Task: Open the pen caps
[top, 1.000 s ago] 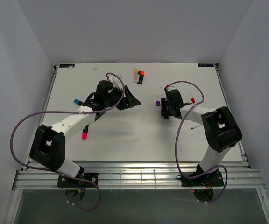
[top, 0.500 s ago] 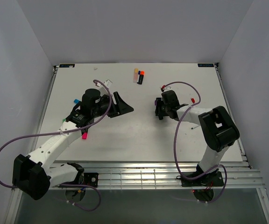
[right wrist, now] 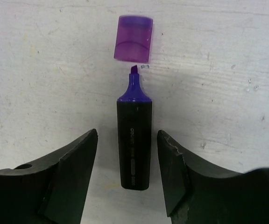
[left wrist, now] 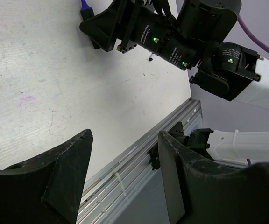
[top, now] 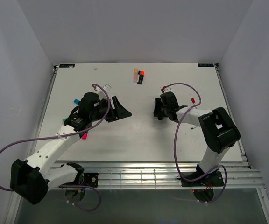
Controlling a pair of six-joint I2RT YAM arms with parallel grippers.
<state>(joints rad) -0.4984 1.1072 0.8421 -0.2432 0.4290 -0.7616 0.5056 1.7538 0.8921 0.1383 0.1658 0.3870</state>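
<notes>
In the right wrist view a loose purple cap (right wrist: 133,38) lies on the white table just beyond the bare purple tip (right wrist: 134,86) of a short black marker barrel (right wrist: 134,144). My right gripper (right wrist: 127,134) is open, with one finger on each side of the barrel and not touching it. In the top view the right gripper (top: 157,108) sits right of centre and hides this marker. My left gripper (top: 121,111) is open and empty, held above the table left of centre. The left wrist view shows its fingers (left wrist: 69,158) apart and the right gripper (left wrist: 139,32) across the table.
Two capped markers, one pale yellow (top: 136,74) and one orange (top: 141,77), lie at the back centre. A teal piece (top: 76,101) and a magenta piece (top: 84,136) lie by the left arm. A red piece (top: 193,100) lies just beyond the right arm. The table's metal front rail (left wrist: 139,154) runs below.
The left arm has drawn back towards the left and the near side, open gripper with it. The right gripper has shifted slightly left, over where the purple cap showed.
</notes>
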